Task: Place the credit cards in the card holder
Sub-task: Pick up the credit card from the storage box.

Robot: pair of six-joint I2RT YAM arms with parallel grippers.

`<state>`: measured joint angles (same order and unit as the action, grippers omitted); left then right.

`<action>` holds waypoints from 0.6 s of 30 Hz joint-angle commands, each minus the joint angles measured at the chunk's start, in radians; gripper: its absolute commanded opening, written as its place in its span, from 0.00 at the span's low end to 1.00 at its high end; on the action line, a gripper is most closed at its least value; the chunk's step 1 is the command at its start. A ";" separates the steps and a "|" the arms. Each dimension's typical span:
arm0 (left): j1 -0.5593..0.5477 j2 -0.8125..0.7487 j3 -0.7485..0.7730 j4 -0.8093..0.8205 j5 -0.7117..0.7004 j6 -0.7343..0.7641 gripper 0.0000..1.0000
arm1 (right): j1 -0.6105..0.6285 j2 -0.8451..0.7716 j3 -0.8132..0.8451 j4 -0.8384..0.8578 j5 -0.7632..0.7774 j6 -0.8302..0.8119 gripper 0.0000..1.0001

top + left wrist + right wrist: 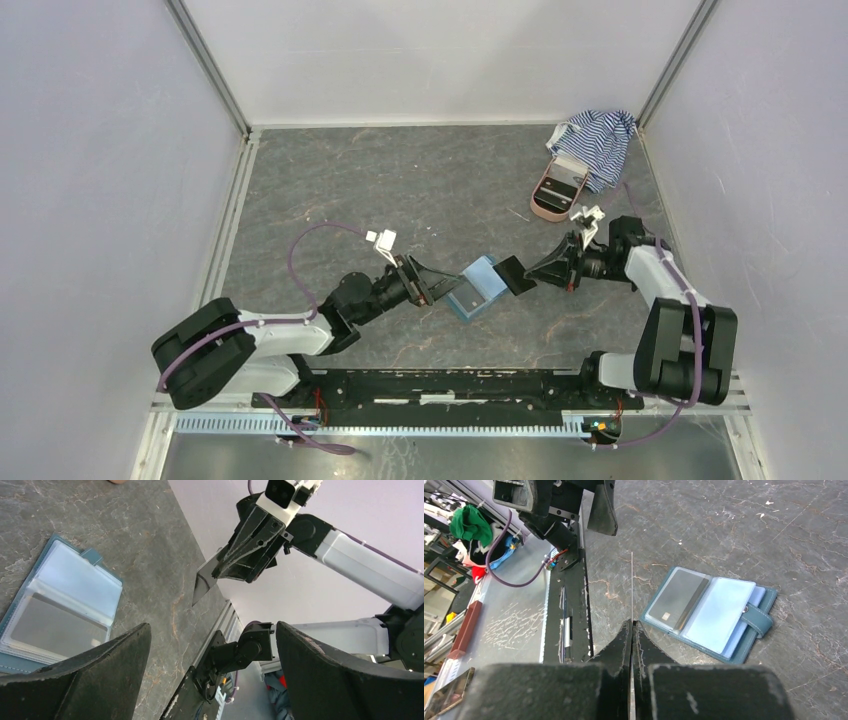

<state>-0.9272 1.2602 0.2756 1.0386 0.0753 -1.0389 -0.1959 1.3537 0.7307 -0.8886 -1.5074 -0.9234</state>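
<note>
The card holder lies open on the table between the two arms, teal with pale blue sleeves. A dark grey credit card sits in its left pocket. My right gripper is shut on another dark credit card, held just right of the holder and above the table. The right wrist view shows this card edge-on as a thin line rising from the closed fingertips. My left gripper stands wide open at the holder's left end, with nothing between its fingers. The left wrist view shows the holder and the held card.
A pink oval case and a blue-white striped cloth lie at the back right corner. White walls close in the table on three sides. The black base rail runs along the near edge.
</note>
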 commanded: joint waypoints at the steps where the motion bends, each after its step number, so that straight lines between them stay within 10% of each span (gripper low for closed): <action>1: -0.009 0.000 0.024 0.024 -0.040 0.004 1.00 | 0.010 -0.077 -0.058 0.243 0.022 0.191 0.00; 7: -0.014 -0.026 0.049 -0.132 -0.093 0.010 1.00 | 0.090 -0.104 -0.142 0.593 0.155 0.558 0.00; 12: -0.016 -0.008 0.062 -0.185 -0.114 0.003 0.97 | 0.188 -0.206 -0.317 1.231 0.348 1.108 0.00; 18: -0.016 0.032 0.073 -0.209 -0.112 0.001 0.90 | 0.270 -0.115 -0.248 1.368 0.404 1.267 0.00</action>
<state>-0.9382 1.2659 0.3088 0.8490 -0.0071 -1.0389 0.0498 1.1965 0.4297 0.1898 -1.1790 0.0998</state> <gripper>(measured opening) 0.921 0.005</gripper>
